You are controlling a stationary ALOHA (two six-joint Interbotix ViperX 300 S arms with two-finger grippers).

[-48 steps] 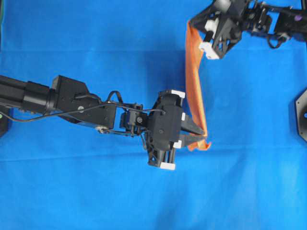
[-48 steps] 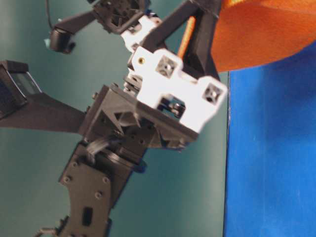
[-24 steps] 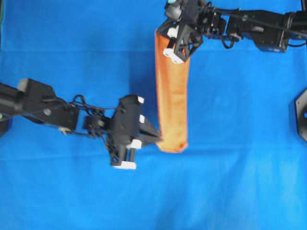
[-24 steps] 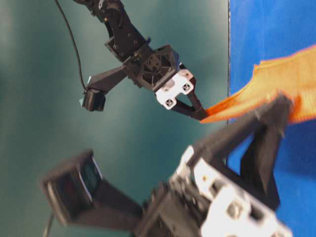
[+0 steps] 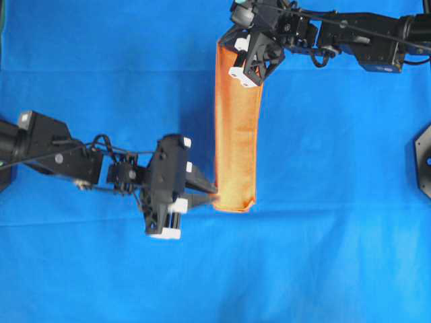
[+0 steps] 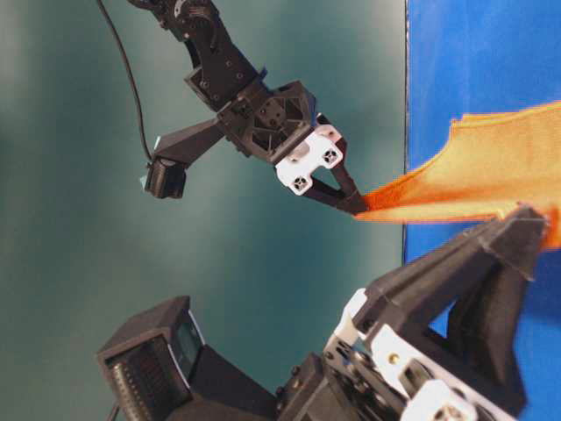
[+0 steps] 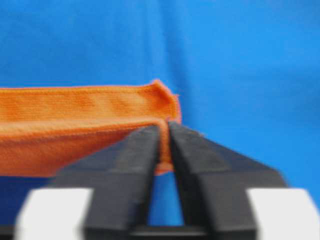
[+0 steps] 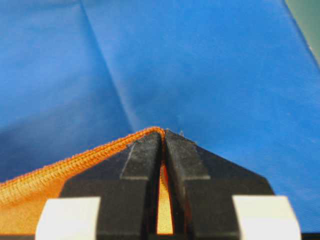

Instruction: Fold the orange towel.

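The orange towel (image 5: 236, 128) lies as a long narrow folded strip running from the far side toward the near side of the blue table cover. My left gripper (image 5: 210, 194) is at the strip's near left corner, shut on the towel's corner (image 7: 75, 115), with cloth pinched between the fingertips (image 7: 165, 127). My right gripper (image 5: 227, 52) holds the far end, shut on the hem (image 8: 50, 175), which runs between its jaws (image 8: 162, 135). In the table-level view the towel (image 6: 473, 175) stretches from the right gripper (image 6: 359, 206) to the left gripper (image 6: 535, 224) in the foreground.
A blue cloth (image 5: 323, 235) covers the whole table. A black arm base (image 5: 424, 161) sits at the right edge. The table's edge (image 6: 405, 105) meets a dark green backdrop in the table-level view.
Both arms swung left, carrying the towel with them. The strip went from a hanging, tilted band to a straighter, wider strip lying lower over the table.
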